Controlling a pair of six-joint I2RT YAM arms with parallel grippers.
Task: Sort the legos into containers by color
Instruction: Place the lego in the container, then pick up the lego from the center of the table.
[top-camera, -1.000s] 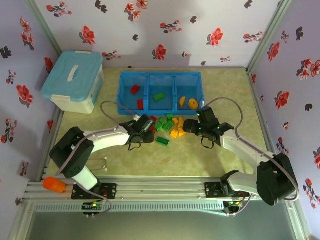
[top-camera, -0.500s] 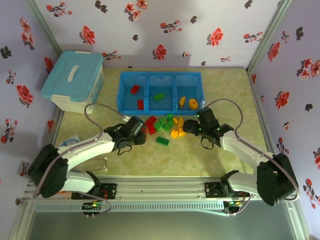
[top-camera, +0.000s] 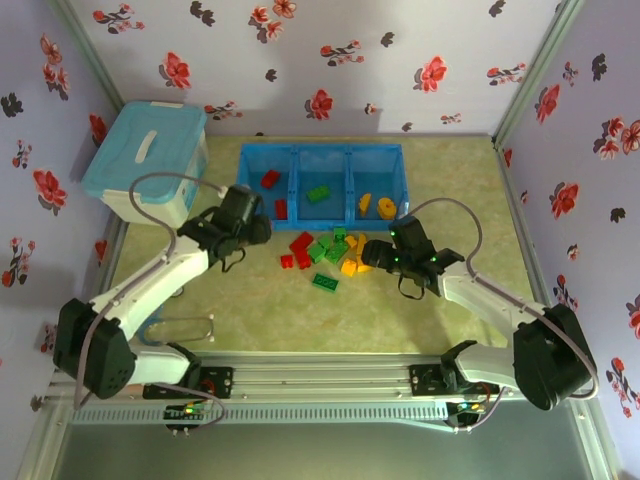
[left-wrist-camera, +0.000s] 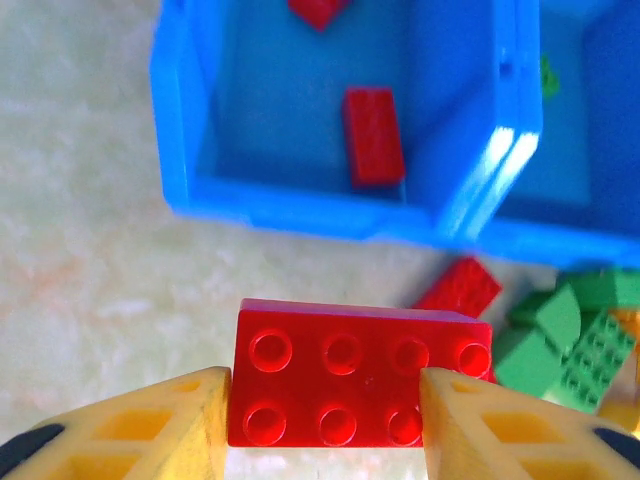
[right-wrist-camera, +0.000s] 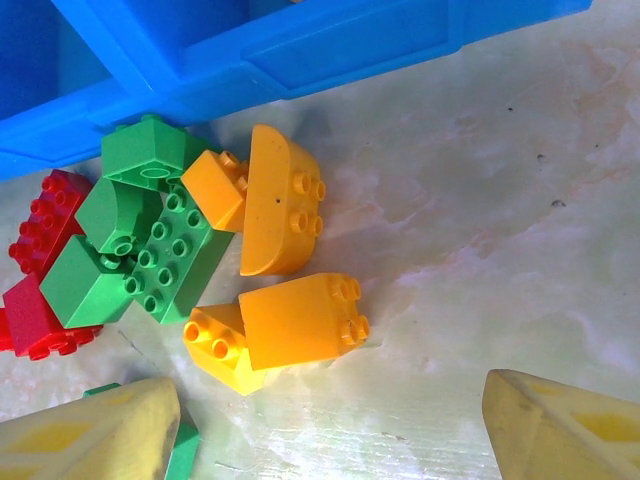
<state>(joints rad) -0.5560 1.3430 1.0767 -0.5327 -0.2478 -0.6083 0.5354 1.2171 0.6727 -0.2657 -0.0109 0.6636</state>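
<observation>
Legos (top-camera: 330, 252) lie in a loose pile at the middle of the top view, on the pale green table (top-camera: 450, 180) just below the blue tray (top-camera: 320, 148). Red ones are on the pile's left, green in the middle and yellow-orange on its right, with one green brick (top-camera: 325, 283) a little apart below them. The tray's three compartments run in a row. The left compartment (top-camera: 255, 200) holds two red bricks, the middle compartment (top-camera: 325, 170) one green brick, and the right compartment (top-camera: 378, 172) two yellow-orange pieces.

The left gripper (left-wrist-camera: 325, 425) is clenched on a red eight-stud brick (left-wrist-camera: 360, 365). Its yellow fingers (left-wrist-camera: 150, 430) press the brick's two short ends, and the studs face the wrist camera. In the left wrist view it hangs over bare table just below the near wall of the left compartment, where one red piece (left-wrist-camera: 373, 135) lies flat on the floor. In the top view this gripper sits by the tray's lower left corner.

The right gripper (right-wrist-camera: 325, 430) is spread wide and grasps nothing. Its fingertips show in the lower corners of the right wrist view, with bare table between them. Just above that gap lie yellow-orange bricks (right-wrist-camera: 295, 320), with green bricks (right-wrist-camera: 150, 255) to their left and red ones at the left edge. The tray's wall crosses the top.

A pale blue lidded tub (top-camera: 145, 160) stands at the upper left of the top view, apart from the tray.
</observation>
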